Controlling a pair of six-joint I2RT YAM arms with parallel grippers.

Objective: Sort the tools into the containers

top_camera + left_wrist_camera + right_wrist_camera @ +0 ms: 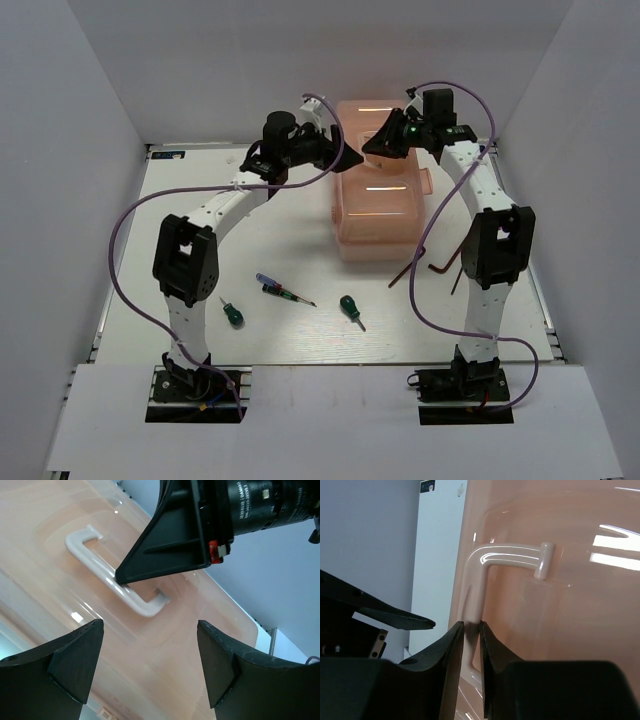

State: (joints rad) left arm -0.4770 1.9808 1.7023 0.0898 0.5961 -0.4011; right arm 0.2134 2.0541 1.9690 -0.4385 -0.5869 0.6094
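Observation:
The peach-pink toolbox (pixel 380 215) stands closed at the back of the table, its white lid handle (pixel 485 562) (pixel 107 577) on top. My right gripper (pixel 471 625) (pixel 385 140) is over the lid, shut on the long bar of that handle. My left gripper (pixel 150 625) (pixel 330 150) hovers open just left of it above the lid, holding nothing. The tools lie on the table in front: two green-handled screwdrivers (pixel 232 314) (pixel 350 308), a blue-and-red screwdriver (pixel 280 290), and dark hex keys (pixel 405 270) (pixel 447 266) right of the box's front.
White walls close in the table on the left, back and right. The right arm's purple cable (pixel 425 250) hangs down past the hex keys. The two grippers stand close together over the lid.

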